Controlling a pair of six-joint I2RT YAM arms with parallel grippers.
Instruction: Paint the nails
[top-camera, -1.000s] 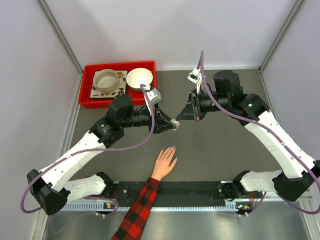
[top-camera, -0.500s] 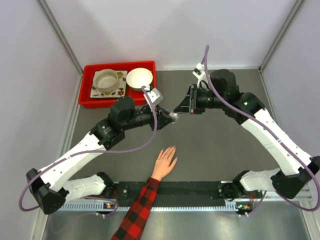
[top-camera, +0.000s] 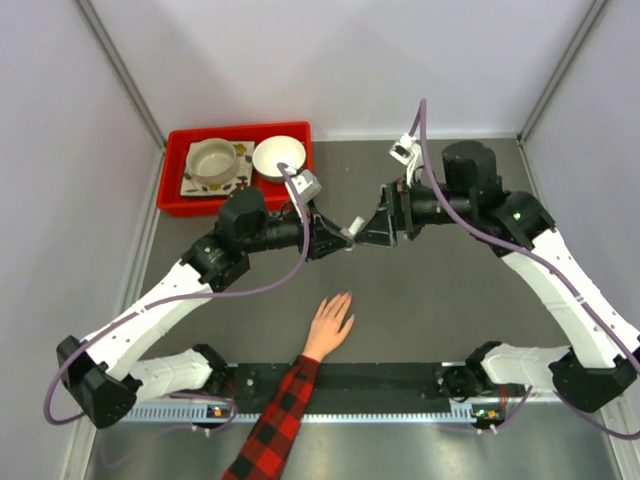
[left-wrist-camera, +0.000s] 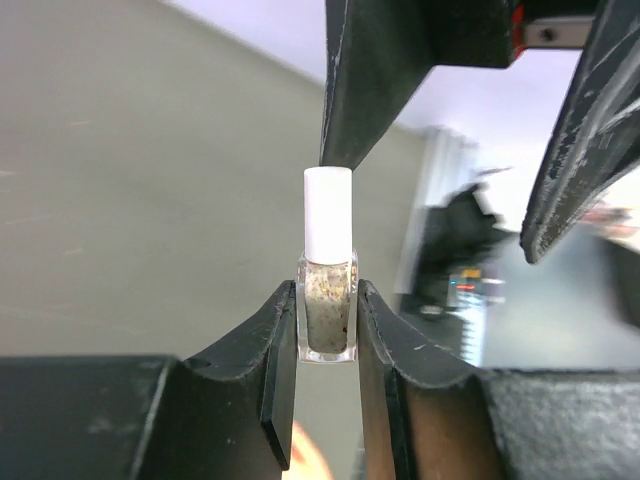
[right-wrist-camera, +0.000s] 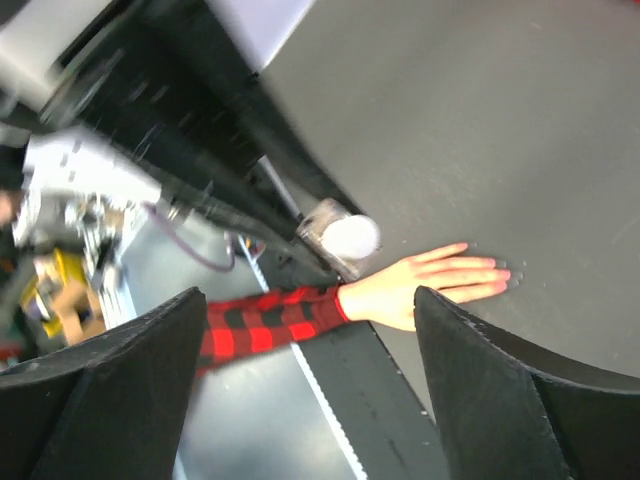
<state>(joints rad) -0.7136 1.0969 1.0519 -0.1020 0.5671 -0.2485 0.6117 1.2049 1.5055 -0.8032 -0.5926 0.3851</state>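
Note:
A small clear nail-polish bottle (left-wrist-camera: 328, 305) with a white cap (left-wrist-camera: 328, 215) sits upright in my left gripper (left-wrist-camera: 327, 295), which is shut on its glass body. In the top view the bottle (top-camera: 352, 230) hangs above the table's middle. My right gripper (top-camera: 370, 230) faces it, open, its fingers (left-wrist-camera: 365, 90) spread on either side of the cap without touching it. Below lies a light-skinned hand (top-camera: 330, 322) with a red-and-black plaid sleeve (top-camera: 280, 420), palm down. Its nails (right-wrist-camera: 503, 275) show as tiny pale tips. The right wrist view has the cap (right-wrist-camera: 350, 236) above the hand (right-wrist-camera: 420, 285).
A red tray (top-camera: 175, 190) at the back left holds a white bowl (top-camera: 279, 157) and a beige pot (top-camera: 212, 160). A black rail (top-camera: 390, 378) runs along the near edge between the arm bases. Grey walls close in both sides.
My right gripper has gone from shut at the bottle's cap to wide open and drawn slightly back to the right. The left gripper keeps the bottle, shifted a little.

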